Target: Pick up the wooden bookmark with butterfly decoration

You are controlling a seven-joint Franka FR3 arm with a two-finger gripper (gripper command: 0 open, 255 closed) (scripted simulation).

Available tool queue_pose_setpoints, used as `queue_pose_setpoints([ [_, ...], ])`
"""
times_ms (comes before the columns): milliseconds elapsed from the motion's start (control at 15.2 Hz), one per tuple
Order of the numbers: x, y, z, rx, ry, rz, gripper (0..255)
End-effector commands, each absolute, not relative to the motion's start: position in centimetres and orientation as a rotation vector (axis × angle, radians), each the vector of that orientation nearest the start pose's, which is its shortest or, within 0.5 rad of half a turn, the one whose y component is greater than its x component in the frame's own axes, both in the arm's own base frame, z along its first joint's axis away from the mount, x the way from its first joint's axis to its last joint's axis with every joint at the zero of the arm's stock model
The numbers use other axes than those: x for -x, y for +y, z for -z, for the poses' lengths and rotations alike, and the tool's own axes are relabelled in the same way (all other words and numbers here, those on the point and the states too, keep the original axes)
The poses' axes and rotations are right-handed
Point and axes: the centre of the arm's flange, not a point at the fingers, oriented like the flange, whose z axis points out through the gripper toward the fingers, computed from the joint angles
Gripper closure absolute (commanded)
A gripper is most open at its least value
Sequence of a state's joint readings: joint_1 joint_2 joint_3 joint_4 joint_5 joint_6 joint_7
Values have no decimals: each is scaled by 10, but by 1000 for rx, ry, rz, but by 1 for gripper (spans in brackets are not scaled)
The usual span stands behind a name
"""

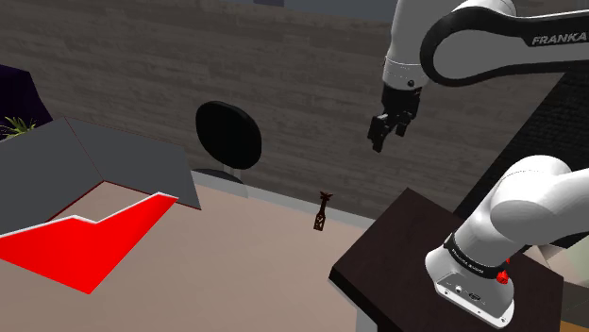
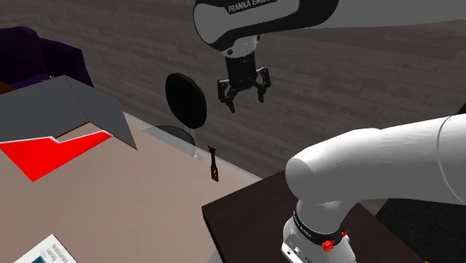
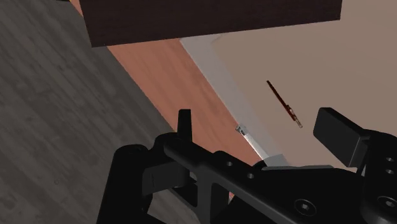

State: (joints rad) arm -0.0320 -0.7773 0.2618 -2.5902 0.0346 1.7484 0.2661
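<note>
Well, my jaws hung apart and empty, upper right of the shoulder view; the bookmark point(image 1: 322, 212) lay mid-frame near the table point(image 1: 236, 273) edge. I judged I should descend, straddling its thin width.

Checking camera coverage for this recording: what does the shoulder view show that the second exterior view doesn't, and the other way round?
The shoulder view adds green plant leaves at its left edge. The second exterior view adds a white printed card in its lower left corner. Both share the thin dark bookmark on the tan surface, the gripper hanging well above it with its fingers apart, the black oval object, the red panel and the dark stand.
</note>
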Motion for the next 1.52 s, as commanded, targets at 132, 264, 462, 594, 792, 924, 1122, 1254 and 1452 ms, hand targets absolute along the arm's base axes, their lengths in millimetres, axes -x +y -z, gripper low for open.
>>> queue_pose_setpoints([
  [132, -320, 108, -441, 3302, 370, -45, 0],
  [264, -328, 121, -418, 3302, 450, -30, 0],
  [462, -343, 139, -385, 3298, 569, -6, 0],
  [594, -354, 151, -363, 3292, 650, 9, 0],
  [792, -372, 166, -330, 3280, 770, 33, 0],
  [924, -385, 175, -308, 3269, 850, 49, 0],
  [1122, -390, 178, -289, 3265, 881, 55, 0],
  [1254, -390, 178, -278, 3265, 881, 55, 0],
  [1452, -390, 178, -263, 3265, 881, 55, 0],
])
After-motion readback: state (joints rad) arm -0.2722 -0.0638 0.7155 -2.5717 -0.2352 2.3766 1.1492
